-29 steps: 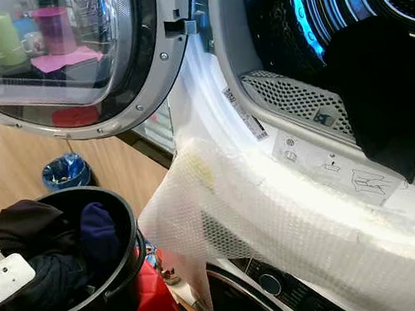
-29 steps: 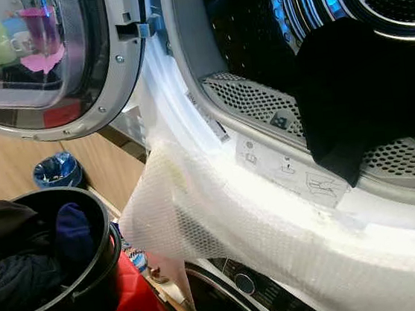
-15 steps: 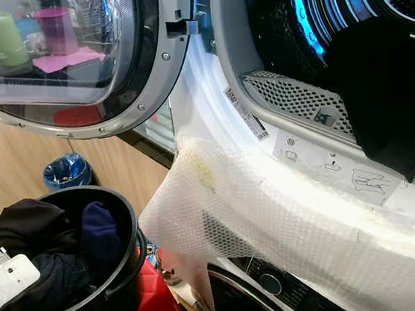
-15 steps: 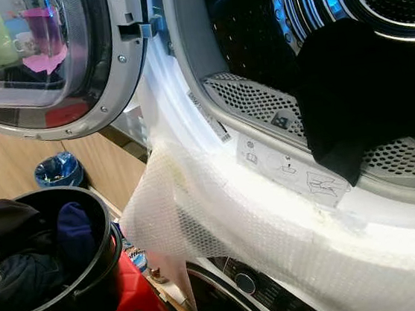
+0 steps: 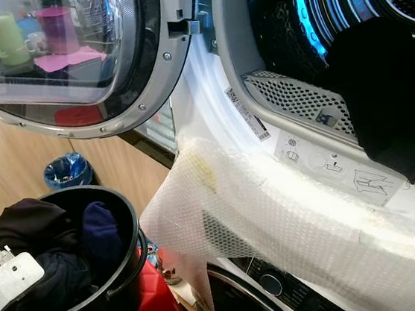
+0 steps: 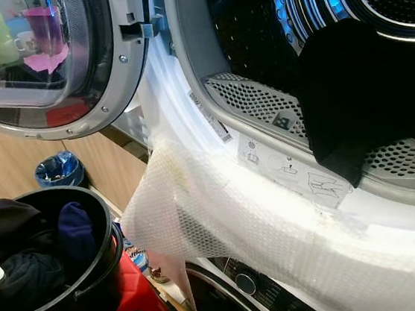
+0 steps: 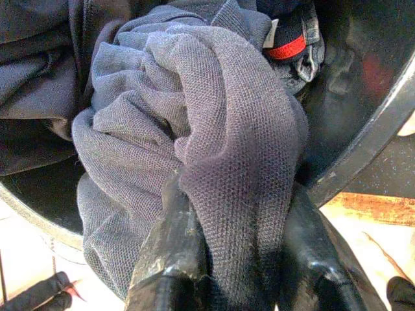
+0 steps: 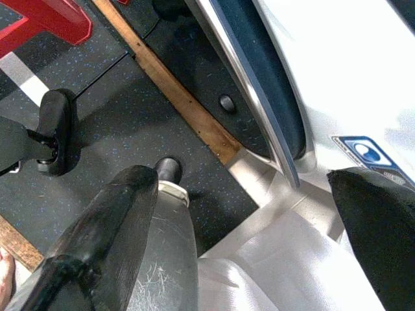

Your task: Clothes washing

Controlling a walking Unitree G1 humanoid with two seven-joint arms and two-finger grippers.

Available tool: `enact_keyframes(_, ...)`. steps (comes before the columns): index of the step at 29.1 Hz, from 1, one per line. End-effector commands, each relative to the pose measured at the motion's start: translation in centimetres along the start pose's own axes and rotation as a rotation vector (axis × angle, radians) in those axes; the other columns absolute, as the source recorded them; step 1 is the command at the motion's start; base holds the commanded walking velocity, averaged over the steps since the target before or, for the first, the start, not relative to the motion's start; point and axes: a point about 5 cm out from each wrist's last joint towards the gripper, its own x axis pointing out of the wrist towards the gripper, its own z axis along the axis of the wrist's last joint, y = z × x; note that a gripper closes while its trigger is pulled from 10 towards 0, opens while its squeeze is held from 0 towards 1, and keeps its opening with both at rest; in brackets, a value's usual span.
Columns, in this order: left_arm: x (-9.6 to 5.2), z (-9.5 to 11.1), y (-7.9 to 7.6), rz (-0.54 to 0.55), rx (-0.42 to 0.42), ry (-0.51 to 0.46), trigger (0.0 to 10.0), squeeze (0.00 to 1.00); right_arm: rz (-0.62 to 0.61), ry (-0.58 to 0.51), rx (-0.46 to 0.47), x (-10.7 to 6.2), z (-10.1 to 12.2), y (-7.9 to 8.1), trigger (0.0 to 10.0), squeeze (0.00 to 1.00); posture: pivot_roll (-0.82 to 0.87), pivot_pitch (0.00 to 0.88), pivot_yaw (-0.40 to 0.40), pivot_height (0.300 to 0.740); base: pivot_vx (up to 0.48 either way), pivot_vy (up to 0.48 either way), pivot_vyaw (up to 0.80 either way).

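Observation:
A black bucket (image 5: 131,223) at the lower left holds dark clothes, among them a navy piece (image 5: 99,228). My left gripper (image 7: 240,259) is down in the bucket, shut on a grey knit garment (image 7: 214,129) bunched between its fingers. The left wrist's white plate (image 5: 10,277) sits over the bucket's near side. The upper machine's round door (image 5: 69,59) stands open to the left. A black garment (image 5: 388,97) hangs over the lip of the blue-lit drum (image 5: 291,33). My right gripper (image 8: 237,188) hangs low by the lower machine, open and holding nothing.
The bucket stands on a red stool (image 5: 155,300). Bubble wrap (image 5: 275,223) drapes over the machine's front below the drum opening. A second machine's door (image 5: 267,287) lies underneath. A blue bin (image 5: 67,170) stands by wooden cabinets at the left.
The left wrist has edged slightly right over the bucket. The whole view has drifted a little; nothing else has moved.

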Motion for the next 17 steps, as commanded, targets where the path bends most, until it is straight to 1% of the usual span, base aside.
enact_keyframes(1, 0.3, -0.3, -0.2, -0.009, -0.002, 0.011, 0.0, 0.00, 0.002, 0.016, -0.002, 0.0, -0.3, 0.0, 10.0, 0.00, 0.50, 0.087, -0.129, 0.740, 0.000, 0.000, 0.00)
enact_keyframes(5, -0.3, -0.2, 0.6, 0.028, -0.021, -0.013, 0.0, 0.00, 0.008, 0.012, -0.009, 0.0, -0.1, 0.1, 10.0, 0.00, 0.52, 0.080, -0.133, 0.740, 0.000, 0.000, 0.00)
enact_keyframes(8, -1.2, 0.5, 1.3, 0.048, -0.056, -0.082, 0.0, 0.00, 0.013, 0.009, -0.014, 0.0, 0.0, 0.3, 10.0, 0.00, 0.52, 0.080, -0.133, 0.740, 0.000, 0.000, 0.00)
enact_keyframes(9, -1.8, 1.2, 1.6, 0.047, -0.084, -0.146, 0.0, 0.00, 0.016, 0.007, -0.019, 0.0, 0.2, 0.4, 10.0, 0.00, 0.52, 0.077, -0.134, 0.740, 0.000, 0.000, 0.00)
enact_keyframes(10, -2.1, 1.7, 1.8, 0.043, -0.109, -0.187, 0.0, 0.00, 0.019, 0.006, -0.021, 0.1, 0.3, 0.4, 10.0, 0.00, 0.53, 0.071, -0.135, 0.740, 0.000, 0.000, 0.00)
enact_keyframes(12, -2.5, 2.2, 2.1, 0.042, -0.138, -0.240, 0.0, 0.00, 0.021, 0.004, -0.023, 0.1, 0.4, 0.5, 10.0, 0.00, 0.53, 0.071, -0.135, 0.740, 0.000, 0.000, 0.00)
enact_keyframes(13, -3.2, 3.0, 2.6, 0.048, -0.155, -0.303, 0.0, 0.00, 0.026, 0.001, -0.024, 0.1, 0.5, 0.6, 10.0, 0.00, 0.54, 0.066, -0.133, 0.740, 0.000, 0.000, 0.00)
enact_keyframes(14, -3.5, 3.5, 2.8, 0.046, -0.166, -0.347, 0.0, 0.00, 0.029, 0.000, -0.025, 0.1, 0.5, 0.7, 10.0, 0.00, 0.54, 0.066, -0.133, 0.740, 0.000, 0.000, 0.00)
enact_keyframes(15, -3.9, 4.5, 2.9, 0.036, -0.176, -0.422, 0.0, 0.00, 0.032, -0.002, -0.027, 0.1, 0.5, 0.8, 10.0, 0.00, 0.54, 0.066, -0.133, 0.740, 0.000, 0.000, 0.00)
enact_keyframes(16, -3.9, 4.5, 2.9, 0.036, -0.176, -0.422, 0.0, 0.00, 0.032, -0.002, -0.027, 0.1, 0.5, 0.8, 10.0, 0.00, 0.54, 0.066, -0.133, 0.740, 0.000, 0.000, 0.00)
enact_keyframes(17, -4.0, 5.5, 2.8, 0.011, -0.180, -0.489, 0.0, 0.00, 0.034, -0.002, -0.028, 0.1, 0.6, 0.8, 10.0, 0.00, 0.54, 0.059, -0.128, 0.740, 0.000, 0.000, 0.00)
